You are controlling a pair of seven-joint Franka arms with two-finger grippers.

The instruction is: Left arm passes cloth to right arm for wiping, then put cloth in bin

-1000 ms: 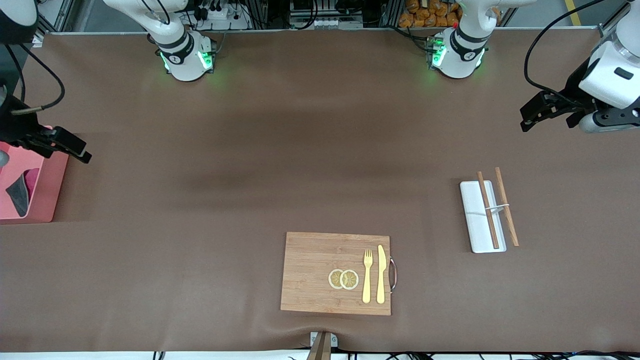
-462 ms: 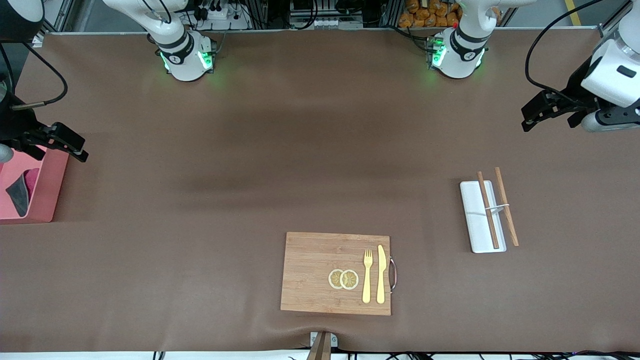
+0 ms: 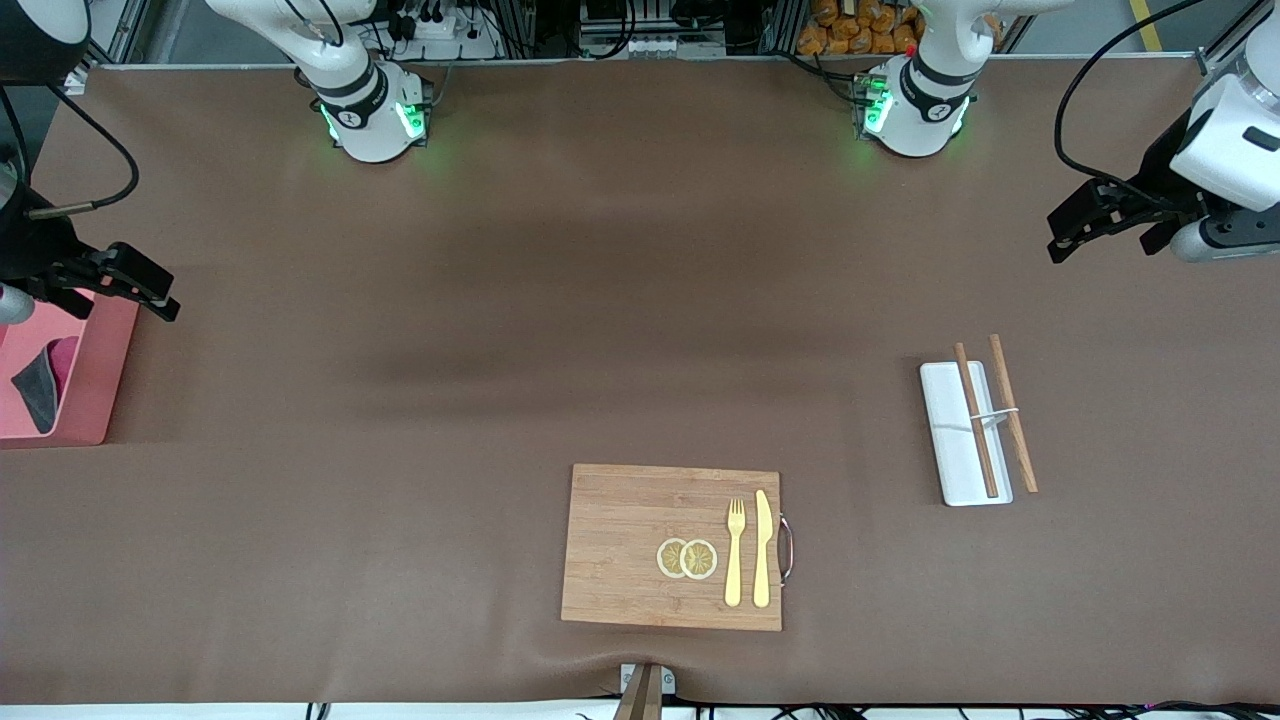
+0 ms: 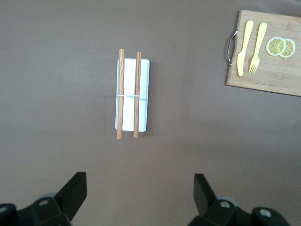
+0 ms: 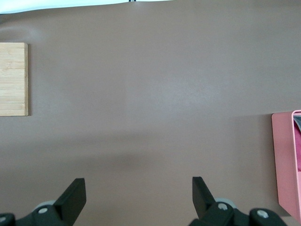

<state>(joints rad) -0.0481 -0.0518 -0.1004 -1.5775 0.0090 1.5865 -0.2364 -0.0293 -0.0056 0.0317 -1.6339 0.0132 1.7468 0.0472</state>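
The cloth (image 3: pixel 42 382), dark grey with a crimson-pink fold, lies in the pink bin (image 3: pixel 88 385) at the right arm's end of the table. The bin's wall also shows in the right wrist view (image 5: pixel 285 160). My right gripper (image 3: pixel 140 290) is open and empty, up in the air over the table beside the bin; in its wrist view (image 5: pixel 138 197) only bare table lies between the fingers. My left gripper (image 3: pixel 1075 225) is open and empty, raised over the left arm's end of the table, its fingers wide apart in its wrist view (image 4: pixel 139 195).
A wooden board (image 3: pixel 640 545) with lemon slices (image 3: pixel 687 558), a yellow fork (image 3: pixel 735 552) and knife (image 3: pixel 762 548) lies near the front edge. A white tray (image 3: pixel 950 440) with brown chopsticks (image 3: pixel 975 420) lies toward the left arm's end.
My right gripper has stayed in place beside the bin; the cloth stays in it. My left gripper has stayed in place over its end of the table.
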